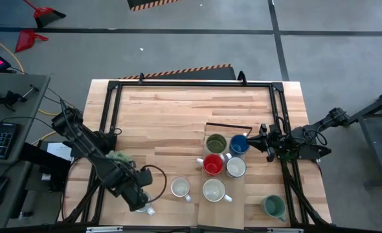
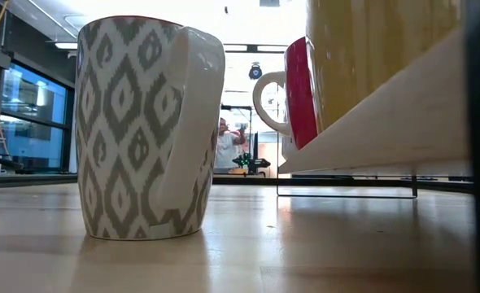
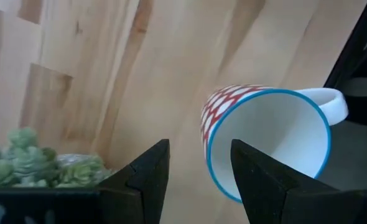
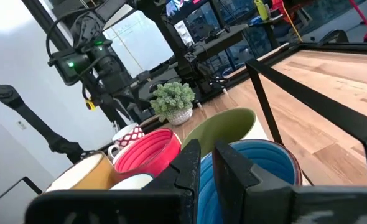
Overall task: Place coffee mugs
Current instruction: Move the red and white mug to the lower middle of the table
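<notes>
Left wrist view: your left gripper, jaws apart, straddles the upright red-patterned mug's rim (rigid, glossy, breakable). Clamp the wall firmly. Right gripper pinches the blue mug's rim.

open tabletop behind clustered mugs

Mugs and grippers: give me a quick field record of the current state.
left gripper: open, fingers astride the rim of a red-patterned mug standing upright at the table's front left
right gripper: fingers pinching the blue mug rim
cluster on raised board: olive mug, blue mug, red mug, white mug
teal mug: front right, alone
plant: beside left arm
</notes>
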Robot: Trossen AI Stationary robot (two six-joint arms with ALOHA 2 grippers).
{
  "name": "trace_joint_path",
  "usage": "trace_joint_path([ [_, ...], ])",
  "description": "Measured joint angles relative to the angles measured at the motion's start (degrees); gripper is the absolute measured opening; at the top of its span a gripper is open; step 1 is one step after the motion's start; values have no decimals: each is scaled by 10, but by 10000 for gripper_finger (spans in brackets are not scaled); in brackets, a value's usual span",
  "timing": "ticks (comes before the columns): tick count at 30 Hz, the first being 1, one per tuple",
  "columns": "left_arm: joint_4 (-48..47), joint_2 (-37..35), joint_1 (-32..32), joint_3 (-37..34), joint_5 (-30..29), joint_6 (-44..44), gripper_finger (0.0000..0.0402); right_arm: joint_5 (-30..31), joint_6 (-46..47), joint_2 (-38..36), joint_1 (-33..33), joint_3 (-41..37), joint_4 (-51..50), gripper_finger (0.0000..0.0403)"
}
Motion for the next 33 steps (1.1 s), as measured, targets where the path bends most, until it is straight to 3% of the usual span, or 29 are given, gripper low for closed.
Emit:
trace_joint_path([
  [8,85,0,-13,-46,19,-45,161,-11,0,0,0,0,-3,30],
  [20,108,0,-20,-97,25,-53,161,-26,0,0,0,0,-4,30],
  [33,235,3,-19,-158,27,-92,161,-28,-3,0,0,0,-7,30],
])
